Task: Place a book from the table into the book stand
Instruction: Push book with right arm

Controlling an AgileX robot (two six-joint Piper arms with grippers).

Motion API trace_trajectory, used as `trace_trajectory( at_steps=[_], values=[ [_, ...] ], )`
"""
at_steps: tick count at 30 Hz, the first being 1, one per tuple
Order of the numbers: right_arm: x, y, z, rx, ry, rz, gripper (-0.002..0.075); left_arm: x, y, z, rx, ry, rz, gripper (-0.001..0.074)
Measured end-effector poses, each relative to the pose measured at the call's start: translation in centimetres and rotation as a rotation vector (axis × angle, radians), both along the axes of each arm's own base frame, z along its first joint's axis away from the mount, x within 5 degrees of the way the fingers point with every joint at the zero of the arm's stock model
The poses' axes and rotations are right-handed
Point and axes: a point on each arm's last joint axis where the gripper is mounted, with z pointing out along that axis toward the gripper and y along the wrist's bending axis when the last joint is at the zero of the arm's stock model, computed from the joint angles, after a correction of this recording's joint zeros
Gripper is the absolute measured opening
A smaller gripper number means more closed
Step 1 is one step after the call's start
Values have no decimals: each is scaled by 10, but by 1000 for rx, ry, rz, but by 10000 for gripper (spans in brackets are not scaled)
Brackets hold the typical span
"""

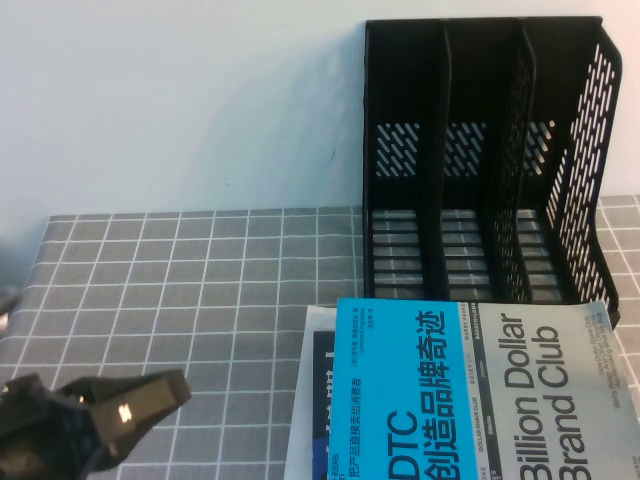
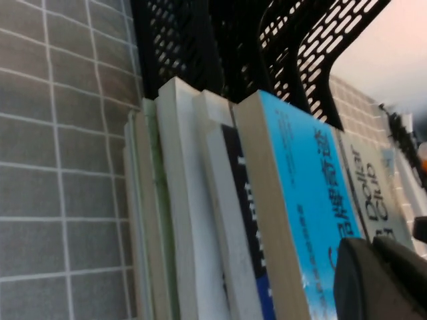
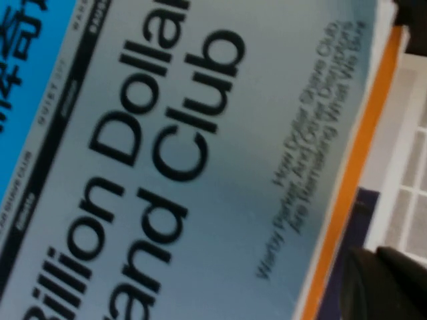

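On book (image 1: 480,390) cover: "DTC", "Billion Dollar Brand Club".

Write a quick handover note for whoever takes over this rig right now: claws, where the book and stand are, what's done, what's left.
Left claw: shut, empty, high over the table near its front left, left of the book pile.
Right claw: not seen from above; its wrist camera looks close down on the book's cover, and only a dark edge of the claw shows, but it is shut and empty.
Book: blue and grey, lying flat on top of a pile of other books, just in front of the stand.
Book stand: upright at the back right, all three slots empty.
Done: nothing placed yet.
Left: grip the book, lift it, slide it into a slot.
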Motion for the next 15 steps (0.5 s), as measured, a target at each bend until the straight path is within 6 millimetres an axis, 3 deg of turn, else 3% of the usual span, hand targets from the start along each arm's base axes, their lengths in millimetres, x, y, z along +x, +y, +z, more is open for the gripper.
trace_trajectory(
  at_steps=[8,15],
  values=[
    [24,17,-13,235,10,48,-3,17,-3,-1,-103,11,28,-4],
    [27,34,-19,270,29,103,-3,21,-5,-3,-144,40,22,3]
  ],
)
